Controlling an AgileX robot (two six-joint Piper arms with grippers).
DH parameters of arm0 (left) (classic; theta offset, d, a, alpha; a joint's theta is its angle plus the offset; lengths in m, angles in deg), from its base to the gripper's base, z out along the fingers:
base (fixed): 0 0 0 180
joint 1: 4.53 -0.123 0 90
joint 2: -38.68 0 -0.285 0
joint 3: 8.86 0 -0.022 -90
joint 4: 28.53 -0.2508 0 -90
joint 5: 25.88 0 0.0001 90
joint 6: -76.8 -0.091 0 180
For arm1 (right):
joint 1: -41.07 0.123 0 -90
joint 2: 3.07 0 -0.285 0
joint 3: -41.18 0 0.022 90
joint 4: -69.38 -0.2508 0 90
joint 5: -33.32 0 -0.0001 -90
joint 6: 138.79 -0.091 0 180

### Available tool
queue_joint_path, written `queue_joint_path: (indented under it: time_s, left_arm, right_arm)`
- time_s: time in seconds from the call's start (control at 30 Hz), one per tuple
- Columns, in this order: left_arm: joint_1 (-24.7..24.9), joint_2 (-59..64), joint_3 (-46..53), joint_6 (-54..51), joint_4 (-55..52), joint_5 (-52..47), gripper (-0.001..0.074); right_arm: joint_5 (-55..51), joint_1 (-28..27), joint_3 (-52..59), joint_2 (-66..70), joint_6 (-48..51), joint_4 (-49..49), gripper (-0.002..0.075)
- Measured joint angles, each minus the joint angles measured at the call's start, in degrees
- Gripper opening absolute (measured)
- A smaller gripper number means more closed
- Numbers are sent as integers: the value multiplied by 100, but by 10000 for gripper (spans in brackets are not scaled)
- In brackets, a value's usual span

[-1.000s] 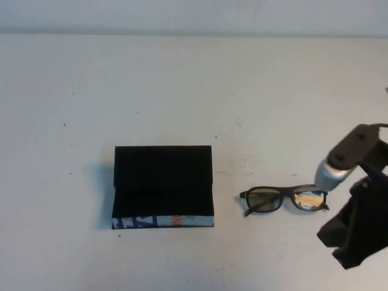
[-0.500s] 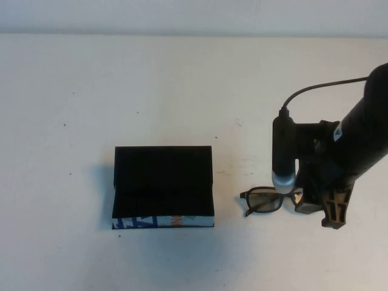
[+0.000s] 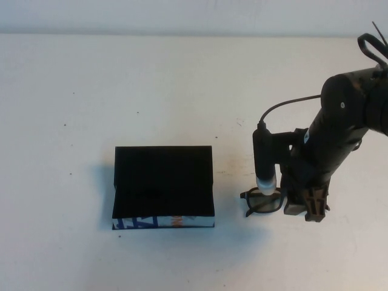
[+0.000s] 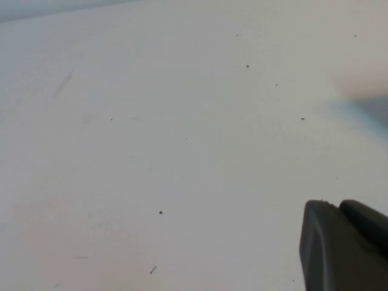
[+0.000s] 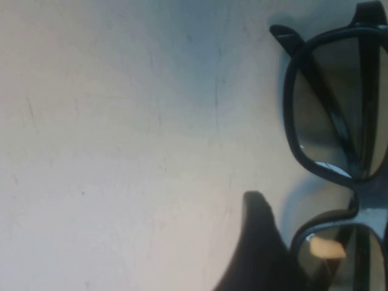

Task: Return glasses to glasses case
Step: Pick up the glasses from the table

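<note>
1. The glasses [image 3: 262, 202] lie folded on the white table [image 3: 182, 79], right of the glasses case [image 3: 163, 187] and apart from it.
2. The case sits open, its flap lid raised at the back and its white printed edge toward the robot.
3. The right gripper [image 3: 306, 206] hangs directly over the right half of the glasses, fingers spread apart, gripping nothing.
4. The left gripper [image 4: 345, 245] shows only as a dark edge above bare table; whether it is parted or closed cannot be told.
</note>
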Motion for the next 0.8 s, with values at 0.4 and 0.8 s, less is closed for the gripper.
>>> queue_joint_path:
  time_s: [0.4, 0.8]
  left_arm:
    - [0, 0, 0, 0, 0, 0, -1]
    - [0, 0, 0, 0, 0, 0, -1]
  right_arm:
    - [103, -62, -115, 307, 26, 75, 377]
    - [311, -174, -115, 402, 26, 231, 377]
